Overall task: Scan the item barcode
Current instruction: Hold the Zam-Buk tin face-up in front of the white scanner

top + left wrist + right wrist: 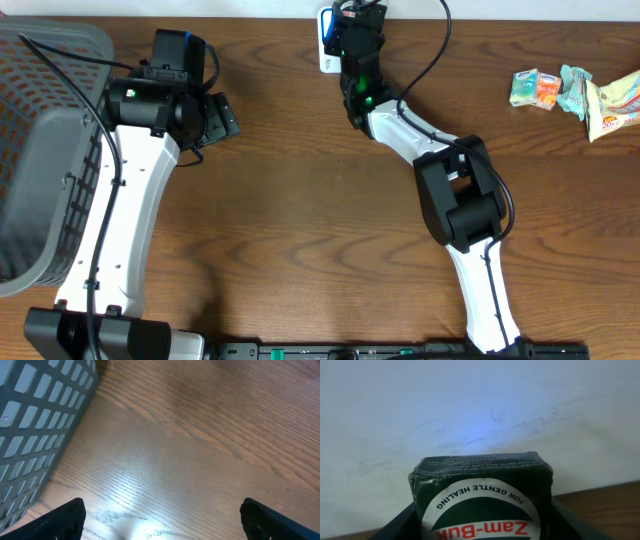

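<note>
Tabletop (300, 230) of brown wood under everything. Grey basket (50, 150) at the left edge, with its slatted wall just beside the left end effector (162, 520). That one spread wide over bare wood, carrying nothing.

Right arm stretched to the far middle. Right end effector (482, 527) closed to a middling width on the Zam-Buk box (480, 480), one dark finger at each side. White scanner unit (327, 50) at the far edge, on the table below the raised box, with a blue glow on the white surface beyond the table just past the box's upper edge. Snack packets (575, 95) at the far right, well apart from all this.

Judged stage: box presented for a read. Round logo toward the wrist camera, fine print on the face turned to the white surface beyond the table. Barcode not visible; impossible to tell which side carries it.

Possible trouble from here:
- No read, if the code sits on a face turned away from the unit.
- No read, if the box is held too close for the beam to cover the code.
- Box slipping or tilting between the fingers, should the grip slacken.
- Unit nudged along the far edge if the box is lowered onto it.
</note>
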`<state>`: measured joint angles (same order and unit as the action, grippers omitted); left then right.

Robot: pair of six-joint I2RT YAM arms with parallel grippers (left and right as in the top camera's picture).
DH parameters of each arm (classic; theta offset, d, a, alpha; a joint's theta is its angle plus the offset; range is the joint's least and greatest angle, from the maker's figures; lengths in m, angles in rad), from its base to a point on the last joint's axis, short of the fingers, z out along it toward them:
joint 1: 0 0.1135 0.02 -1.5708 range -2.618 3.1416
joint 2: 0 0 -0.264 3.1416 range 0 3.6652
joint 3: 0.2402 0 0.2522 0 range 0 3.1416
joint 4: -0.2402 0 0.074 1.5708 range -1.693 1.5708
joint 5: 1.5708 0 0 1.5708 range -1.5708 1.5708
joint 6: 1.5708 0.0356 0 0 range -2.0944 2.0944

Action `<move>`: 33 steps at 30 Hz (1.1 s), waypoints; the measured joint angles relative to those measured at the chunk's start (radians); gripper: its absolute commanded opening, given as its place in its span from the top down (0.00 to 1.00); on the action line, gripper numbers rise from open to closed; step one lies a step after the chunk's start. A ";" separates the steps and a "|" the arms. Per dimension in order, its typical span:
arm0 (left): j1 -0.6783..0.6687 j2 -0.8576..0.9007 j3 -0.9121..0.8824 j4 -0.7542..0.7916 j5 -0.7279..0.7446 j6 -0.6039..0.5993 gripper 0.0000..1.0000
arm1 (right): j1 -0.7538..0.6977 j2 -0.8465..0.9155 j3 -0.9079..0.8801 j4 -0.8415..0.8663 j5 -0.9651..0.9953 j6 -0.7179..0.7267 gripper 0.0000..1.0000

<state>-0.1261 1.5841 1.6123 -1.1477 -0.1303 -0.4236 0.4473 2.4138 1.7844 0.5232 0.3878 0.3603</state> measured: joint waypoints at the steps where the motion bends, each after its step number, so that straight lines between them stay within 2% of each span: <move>1: 0.000 0.000 0.000 0.000 0.000 0.000 0.02 | 0.000 0.000 0.000 -0.002 -0.002 -0.006 0.46; 8: 0.000 0.000 0.000 0.000 0.000 0.000 0.02 | 0.000 0.001 0.000 -0.026 0.001 -0.036 0.40; 11: 0.000 0.000 0.000 0.000 0.000 0.000 0.02 | -0.002 0.001 0.000 -0.029 0.061 -0.048 0.41; 13: 0.000 0.000 0.000 0.000 0.000 0.000 0.02 | -0.013 -0.001 0.000 -0.066 0.129 -0.076 0.37; 17: 0.000 0.000 0.000 0.000 0.000 0.000 0.02 | -0.061 -0.035 -0.002 -0.225 0.259 -0.109 0.37; 20: 0.000 0.000 0.000 0.002 0.000 0.000 0.02 | -0.153 -0.127 -0.001 -0.420 0.334 -0.125 0.34; 27: 0.000 0.000 0.000 0.000 0.000 0.000 0.02 | -0.386 -0.246 0.008 -0.771 0.369 -0.135 0.33; 29: 0.000 0.000 0.000 0.000 0.000 0.000 0.02 | -0.454 -0.245 0.004 -0.869 0.328 -0.135 0.32; 31: 0.000 0.000 0.000 0.001 0.000 0.000 0.02 | -0.487 -0.245 0.003 -0.927 0.234 -0.135 0.24; 33: 0.000 0.000 0.000 0.000 0.000 0.000 0.02 | -0.507 -0.245 0.003 -0.959 0.068 -0.137 0.20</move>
<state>-0.1261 1.5841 1.6123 -1.1473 -0.1303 -0.4236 -0.0601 2.1685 1.7874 -0.4355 0.4557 0.2234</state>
